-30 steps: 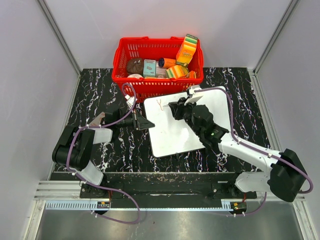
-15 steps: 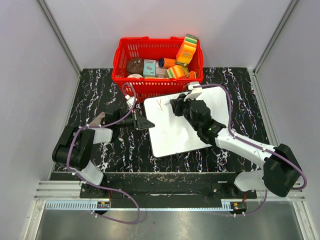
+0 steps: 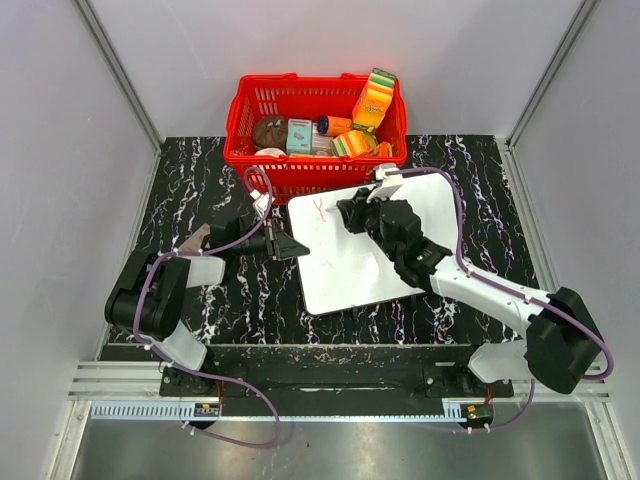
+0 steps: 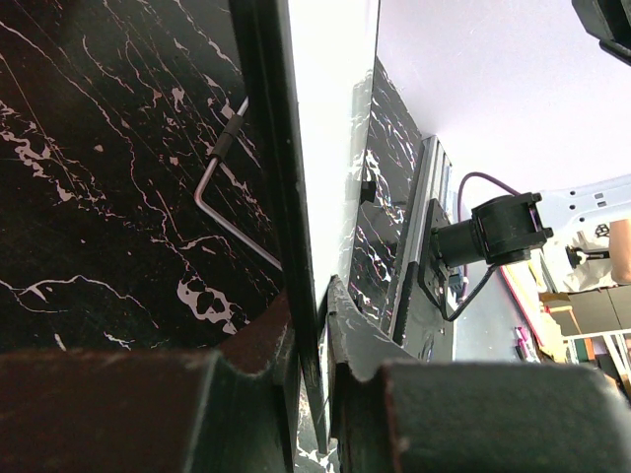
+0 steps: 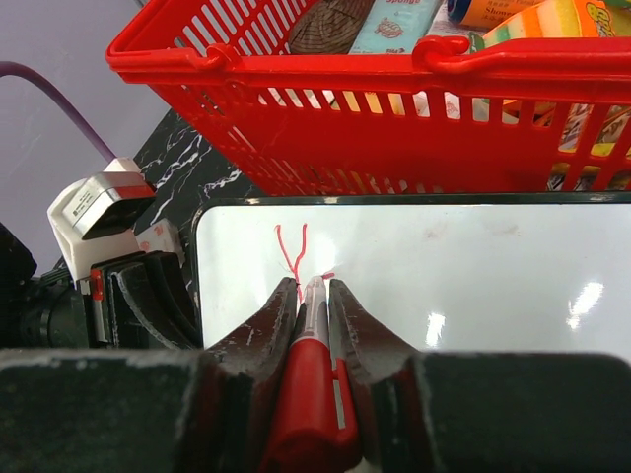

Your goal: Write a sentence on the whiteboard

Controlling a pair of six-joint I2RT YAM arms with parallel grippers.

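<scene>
The whiteboard [image 3: 350,270] stands tilted on the surface [image 3: 200,190] just before the red basket [image 3: 300,165], its left edge clamped by the left gripper [image 4: 314,305]. The right gripper [image 5: 314,286] grips a red marker [image 5: 311,384], tip beside the sentence [image 5: 293,251] (only 1 letter, "Y"). The next letter probably needs a small shift right and light pressure.

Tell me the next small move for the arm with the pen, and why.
Probably trace the next letter just right of the red Y: the right gripper is shut on the red pen, whose tip sits at the whiteboard beside that lone letter, and the left gripper clamps the board's edge.
</scene>
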